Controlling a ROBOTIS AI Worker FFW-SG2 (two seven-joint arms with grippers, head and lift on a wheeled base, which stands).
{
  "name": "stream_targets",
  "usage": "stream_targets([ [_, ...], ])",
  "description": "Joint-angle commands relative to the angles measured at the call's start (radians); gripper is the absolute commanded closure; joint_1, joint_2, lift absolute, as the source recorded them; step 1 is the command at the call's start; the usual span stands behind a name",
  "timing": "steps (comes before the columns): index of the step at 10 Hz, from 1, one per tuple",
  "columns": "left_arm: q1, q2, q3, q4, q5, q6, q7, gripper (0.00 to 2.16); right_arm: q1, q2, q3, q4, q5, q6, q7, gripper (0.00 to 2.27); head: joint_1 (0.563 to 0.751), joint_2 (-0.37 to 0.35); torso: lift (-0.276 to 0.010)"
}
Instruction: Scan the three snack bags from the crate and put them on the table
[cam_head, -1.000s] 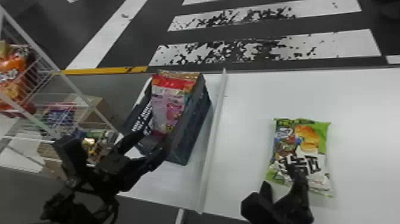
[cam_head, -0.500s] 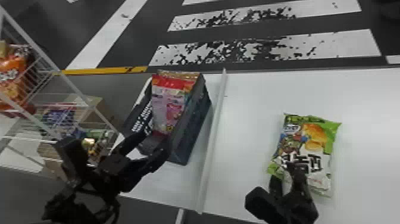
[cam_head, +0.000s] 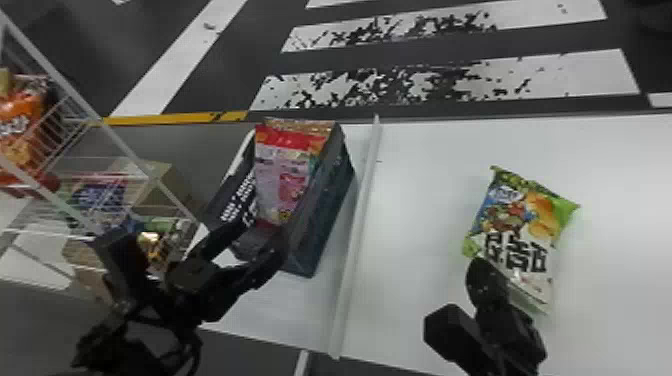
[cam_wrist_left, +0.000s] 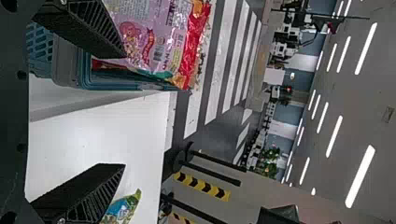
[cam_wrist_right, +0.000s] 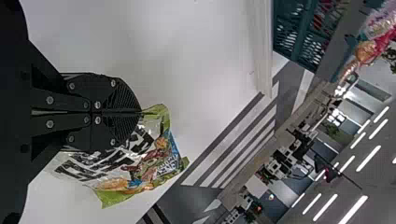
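1. Currently, the green snack bag (cam_head: 520, 235) is showing its printed face up, over the white surface (cam_head: 425, 175), on the robot's R side; can't tell if its underside is touching.
2. Its long axis is running mostly away from the robot, far end leaning a bit R; the green printed top is pointing away, w/ the white end nearer.
3. R end effector (cam_head: 480, 275) is pinching the bag's near edge, fingers narrow; they're covering that bit of the edge & some of the lettering.
4. Pink snack bag (cam_head: 282, 180) is standing in the dark crate (cam_head: 325, 215), L of the white ledge (cam_head: 357, 240); red top is pointing up & away, front facing the robot, long axis near upright. Its bottom is hiding down in the crate.
5. Orange-brown bag (cam_head: 300, 125) is standing behind the pink one, mostly hidden; just a top strip is peeking out, so its exact tilt is hard to tell.
6. L end effector (cam_head: 262, 237) is hovering at the crate's near end, fingers spread wide & holding nothing. In the L wrist view, one finger is overlapping the pink bag, which the frame edge is cutting off; the other is hiding part of the green bag.
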Motion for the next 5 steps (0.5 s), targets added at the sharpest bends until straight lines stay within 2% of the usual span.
stream_targets([
  [1, -0.002, 0.0, 0.0, 0.0, 0.0, 0.0, -0.001, 0.03, 0.032, -0.019, -0.042, -0.104, -0.047, -0.051, 0.0, 2.24, 0.695, 0.35, -0.094],
  [3, -0.006, 0.0, 0.0, 0.0, 0.0, 0.0, -0.01, 0.03, 0.066, -0.026, -0.132, -0.284, -0.179, -0.088, 0.002, 2.24, 0.695, 0.35, -0.094],
  [5, -0.011, 0.0, 0.0, -0.002, 0.0, 0.0, -0.016, 0.03, 0.1, -0.02, -0.275, -0.432, -0.444, -0.097, 0.008, 2.24, 0.695, 0.35, -0.094],
])
